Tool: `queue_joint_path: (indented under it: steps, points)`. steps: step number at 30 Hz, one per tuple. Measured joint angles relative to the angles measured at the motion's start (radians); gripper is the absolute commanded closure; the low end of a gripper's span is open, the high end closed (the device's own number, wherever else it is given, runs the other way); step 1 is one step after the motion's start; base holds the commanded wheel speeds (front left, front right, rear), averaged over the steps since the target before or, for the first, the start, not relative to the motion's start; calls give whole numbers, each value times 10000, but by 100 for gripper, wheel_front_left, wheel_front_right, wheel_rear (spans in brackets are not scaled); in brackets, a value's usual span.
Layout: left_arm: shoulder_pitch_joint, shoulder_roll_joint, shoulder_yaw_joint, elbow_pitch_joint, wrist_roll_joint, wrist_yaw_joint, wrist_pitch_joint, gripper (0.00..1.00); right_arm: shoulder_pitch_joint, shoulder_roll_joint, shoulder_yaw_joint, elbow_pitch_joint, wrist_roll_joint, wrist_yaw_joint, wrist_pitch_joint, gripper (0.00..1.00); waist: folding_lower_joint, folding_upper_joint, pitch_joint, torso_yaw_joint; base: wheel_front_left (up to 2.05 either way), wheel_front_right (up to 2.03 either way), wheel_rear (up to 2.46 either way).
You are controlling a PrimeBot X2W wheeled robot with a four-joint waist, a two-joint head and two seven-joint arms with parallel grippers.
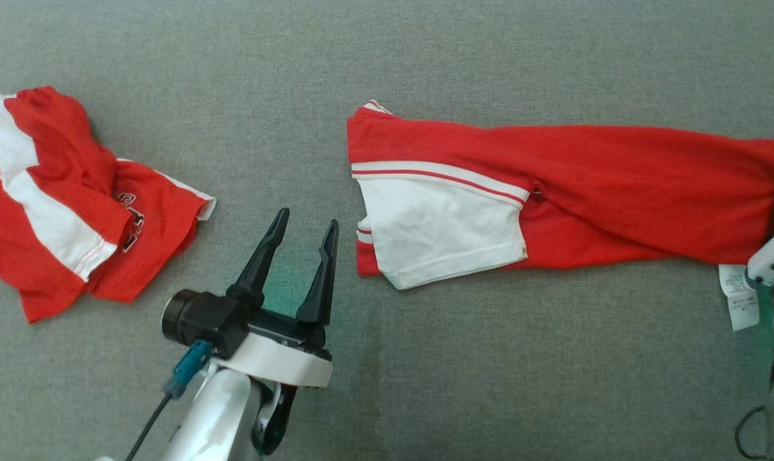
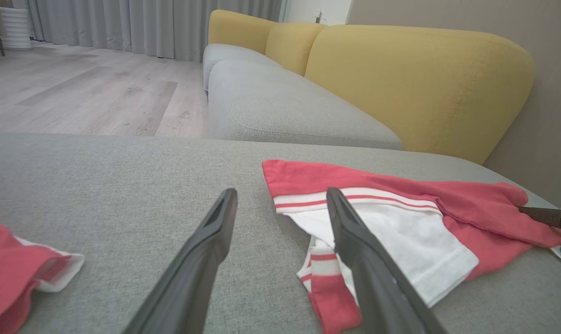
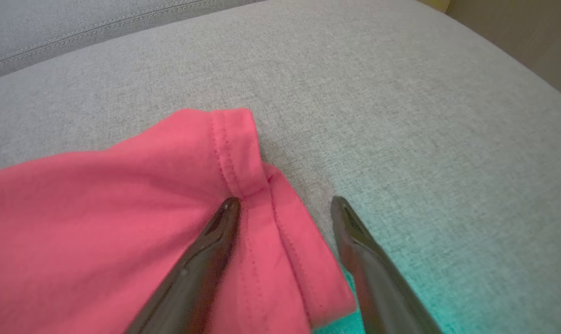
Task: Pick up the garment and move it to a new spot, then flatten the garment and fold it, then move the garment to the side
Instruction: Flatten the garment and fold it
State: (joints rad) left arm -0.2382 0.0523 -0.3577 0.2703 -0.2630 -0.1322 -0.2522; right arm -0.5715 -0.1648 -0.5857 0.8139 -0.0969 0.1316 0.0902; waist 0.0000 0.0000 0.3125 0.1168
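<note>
Two red-and-white garments on grey cushion (image 1: 425, 51): folded garment (image 1: 585, 186), centre to right; crumpled garment (image 1: 60, 198), left. Soft, light, probably limp; take at hem corners. Left tool (image 1: 308, 218) open, empty; right tool (image 3: 285, 202) open, straddling folded garment's hem.

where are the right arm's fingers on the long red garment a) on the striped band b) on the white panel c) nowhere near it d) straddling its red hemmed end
d: the open right fingers sit either side of the stitched hem of the red garment, one over cloth, one over the grey cushion.
</note>
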Motion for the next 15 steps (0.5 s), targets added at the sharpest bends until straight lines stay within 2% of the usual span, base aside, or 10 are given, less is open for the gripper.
queue_joint_path:
  steps: [5, 6, 7, 8, 9, 15]
  points:
    - [-38, 25, 0, -4, -6, 0, 0, 0, -144, 2, 190, 115, 725, -2, 257, 0, 0, 0, 21, -63, 0, 0, 0]
    - [-38, 33, 0, -4, -19, 0, 0, 0, -142, 2, 301, 123, 922, -2, 330, 10, 0, 0, 22, -76, 0, 0, 0]
    - [-38, 40, 0, -4, -27, 0, 0, 0, -142, -4, 393, 125, 1129, -2, 399, 32, 0, 0, 20, -90, 0, 0, 0]
    - [-38, 42, 0, -4, -29, 0, 0, 0, -141, -8, 533, 117, 1329, -2, 472, 59, 0, 0, 18, -103, 0, 0, 0]
    - [-38, 42, 0, -4, -29, 0, 0, 0, -139, -10, 683, 104, 1509, -2, 560, 100, 0, 0, 13, -111, 0, 0, 0]
    - [-39, 52, 0, -4, -29, 0, 0, 0, -53, -2, 1402, -127, 2644, -2, 995, 100, 0, 0, -92, -169, 0, 0, 0]
